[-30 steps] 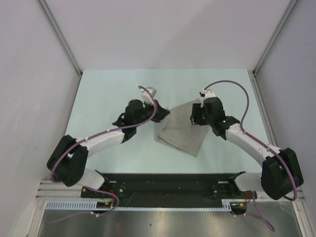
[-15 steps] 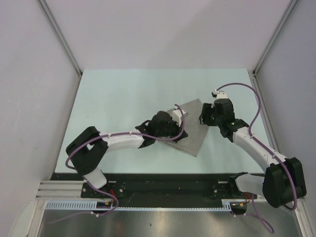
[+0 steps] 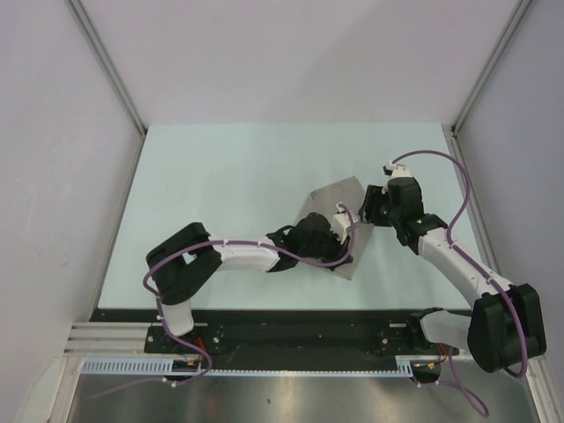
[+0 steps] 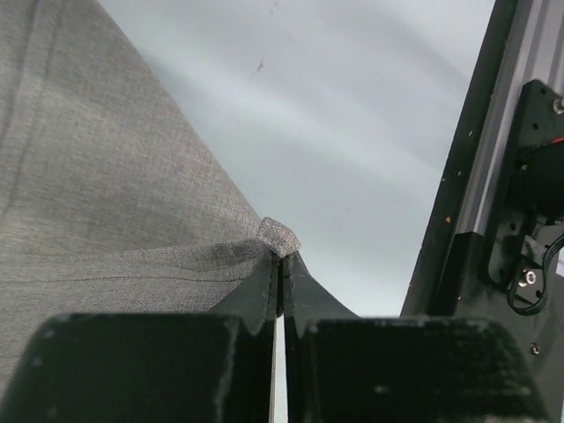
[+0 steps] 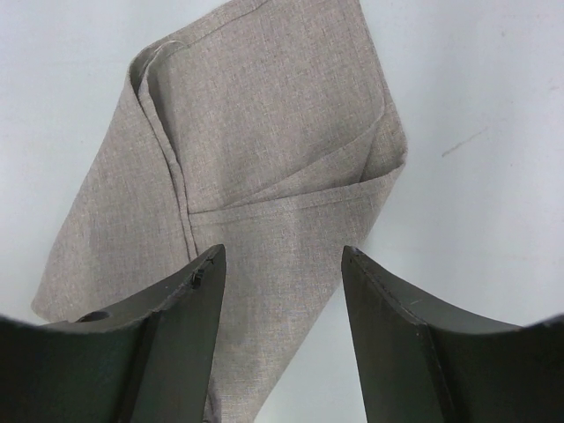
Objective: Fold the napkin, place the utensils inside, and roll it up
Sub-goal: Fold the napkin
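Note:
The grey-beige napkin [image 3: 333, 201] lies folded on the table at centre right. My left gripper [image 3: 349, 231] is shut on a corner of the napkin [image 4: 280, 236] and holds it over the cloth's right side. My right gripper [image 3: 372, 204] is open and empty just right of the napkin; in the right wrist view the folded napkin [image 5: 264, 150] lies below and ahead of its spread fingers [image 5: 198, 291]. The wooden spoon is out of view.
The pale table [image 3: 203, 194] is walled by white panels left, right and behind. A black rail [image 3: 300, 322] runs along the near edge, and also shows in the left wrist view [image 4: 493, 176].
My left gripper carried a napkin corner from the cloth's left side across to its right, folding it over. My right gripper stayed open and drew back to the right.

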### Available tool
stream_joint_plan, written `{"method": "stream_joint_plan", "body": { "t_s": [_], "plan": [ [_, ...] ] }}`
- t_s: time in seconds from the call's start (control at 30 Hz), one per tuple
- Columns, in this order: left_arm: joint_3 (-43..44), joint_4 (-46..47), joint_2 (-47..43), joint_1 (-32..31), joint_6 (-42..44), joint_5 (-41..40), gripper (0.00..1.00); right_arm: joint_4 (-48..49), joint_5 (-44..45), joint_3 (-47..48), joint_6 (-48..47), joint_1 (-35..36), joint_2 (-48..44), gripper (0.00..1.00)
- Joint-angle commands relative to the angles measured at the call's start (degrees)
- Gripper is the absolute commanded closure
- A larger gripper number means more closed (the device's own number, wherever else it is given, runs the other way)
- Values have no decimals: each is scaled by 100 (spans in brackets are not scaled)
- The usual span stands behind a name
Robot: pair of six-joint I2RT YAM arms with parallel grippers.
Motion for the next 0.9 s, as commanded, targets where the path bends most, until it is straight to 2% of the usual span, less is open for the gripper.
{"method": "stream_joint_plan", "body": {
  "t_s": [0.0, 0.5, 0.53, 0.6, 0.63, 0.7, 0.73, 0.83, 0.87],
  "plan": [
    [224, 226, 251, -107, 33, 42, 100, 89, -97, -24, 25, -77, -167, 39],
    [251, 402, 655, -336, -204, 411, 100, 28, -246, -33, 52, -113, -123, 39],
    [260, 402, 664, -345, -221, 446, 97, 2, -255, -33, 52, -113, -132, 39],
    [260, 420, 691, -345, -230, 525, 89, -42, -246, -33, 34, -113, -132, 39],
    [251, 437, 665, -345, -239, 604, 75, -77, -281, -33, 25, -121, -132, 39],
    [260, 429, 630, -345, -239, 613, 58, -148, -290, -24, 34, -122, -167, 39],
    [260, 394, 568, -345, -248, 596, 40, -235, -290, -15, 34, -130, -184, 39],
    [260, 262, 393, -336, -222, 491, 25, -428, -290, -6, 60, -139, -316, 39],
    [260, 192, 209, -336, -204, 403, 22, -490, -290, 2, 69, -139, -360, 39]
  ]
}}
